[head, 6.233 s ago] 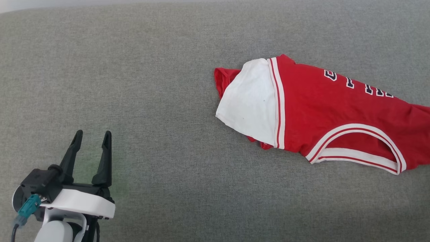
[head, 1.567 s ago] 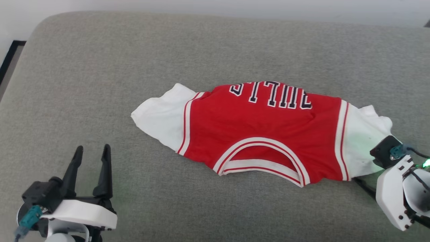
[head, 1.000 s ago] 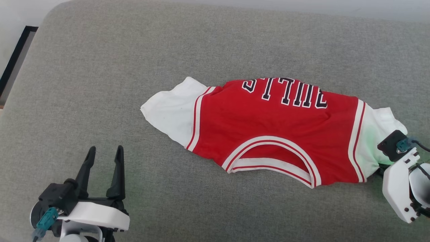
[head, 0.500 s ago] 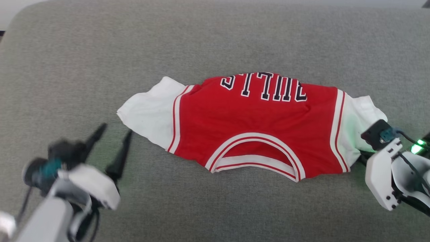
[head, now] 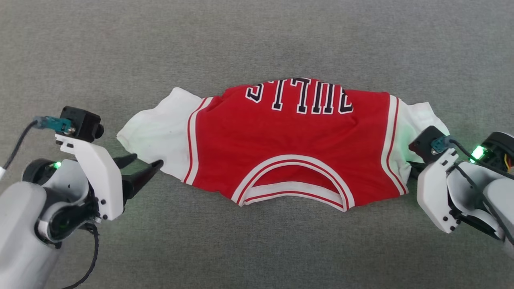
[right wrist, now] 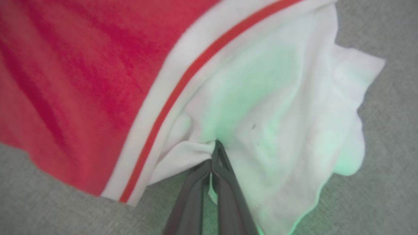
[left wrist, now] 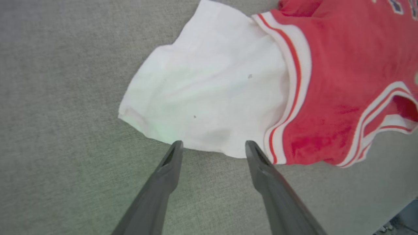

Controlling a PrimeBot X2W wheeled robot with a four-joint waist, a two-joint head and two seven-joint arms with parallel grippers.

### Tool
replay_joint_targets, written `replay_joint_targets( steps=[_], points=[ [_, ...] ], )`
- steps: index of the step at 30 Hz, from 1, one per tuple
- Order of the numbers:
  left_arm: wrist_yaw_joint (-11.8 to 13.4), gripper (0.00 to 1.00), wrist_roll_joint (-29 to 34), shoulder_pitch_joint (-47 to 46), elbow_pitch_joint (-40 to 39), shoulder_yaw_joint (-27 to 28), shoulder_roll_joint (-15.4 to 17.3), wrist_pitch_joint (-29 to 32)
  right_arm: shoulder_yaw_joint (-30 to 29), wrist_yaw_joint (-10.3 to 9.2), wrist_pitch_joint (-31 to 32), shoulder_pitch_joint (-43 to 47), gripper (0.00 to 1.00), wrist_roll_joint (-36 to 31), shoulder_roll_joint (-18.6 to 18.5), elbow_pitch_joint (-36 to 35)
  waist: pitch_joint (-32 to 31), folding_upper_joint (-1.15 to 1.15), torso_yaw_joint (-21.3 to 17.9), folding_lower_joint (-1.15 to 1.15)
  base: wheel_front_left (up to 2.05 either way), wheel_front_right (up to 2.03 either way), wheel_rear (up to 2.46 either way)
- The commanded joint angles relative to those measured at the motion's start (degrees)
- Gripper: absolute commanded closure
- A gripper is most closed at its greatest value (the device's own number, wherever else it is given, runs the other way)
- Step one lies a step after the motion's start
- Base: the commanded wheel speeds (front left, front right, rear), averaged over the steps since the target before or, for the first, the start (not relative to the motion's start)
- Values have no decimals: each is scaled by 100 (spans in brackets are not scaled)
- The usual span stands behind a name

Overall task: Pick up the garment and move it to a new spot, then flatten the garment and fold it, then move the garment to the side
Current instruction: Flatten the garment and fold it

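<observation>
Left gripper (head: 147, 159) neared garment (head: 289, 140), grey cushion (head: 257, 40) beneath

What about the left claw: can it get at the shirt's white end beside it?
Probably yes. The left gripper is open, its fingertips right at the white edge of the garment, with grey cushion beneath and nothing between. The right gripper is shut on the far end.

We note our left gripper (left wrist: 214, 145) spread wide, fingertips just at the near edge of the jersey (left wrist: 343, 81), at its white part. Red body and striped trim lie rightward. Grey cloth surface (left wrist: 65, 98) underneath.
</observation>
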Motion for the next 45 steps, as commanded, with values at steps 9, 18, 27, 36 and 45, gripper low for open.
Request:
replay_joint_targets(
  steps=[9,18,27,36,45],
  points=[
    [279,0,-809,51,33,94,-67,845,483,-35,-103,-159,100,94,390,345,99,0,-206,0,0,0,0],
    [254,0,-671,-184,532,-185,-382,921,718,-35,-207,-366,100,221,497,477,143,0,-393,0,0,0,0],
    [109,100,-824,-89,910,-46,-385,504,511,-33,-709,-322,100,251,472,487,-64,0,-554,0,0,0,0],
    [82,100,-965,324,454,374,-227,-316,-677,-33,-1473,171,100,85,172,189,-444,0,-585,0,0,0,0],
    [174,100,-1063,526,-253,937,-336,-1255,-2186,-33,-1388,813,100,-44,170,-801,-506,0,-597,0,0,0,0]
  ],
)
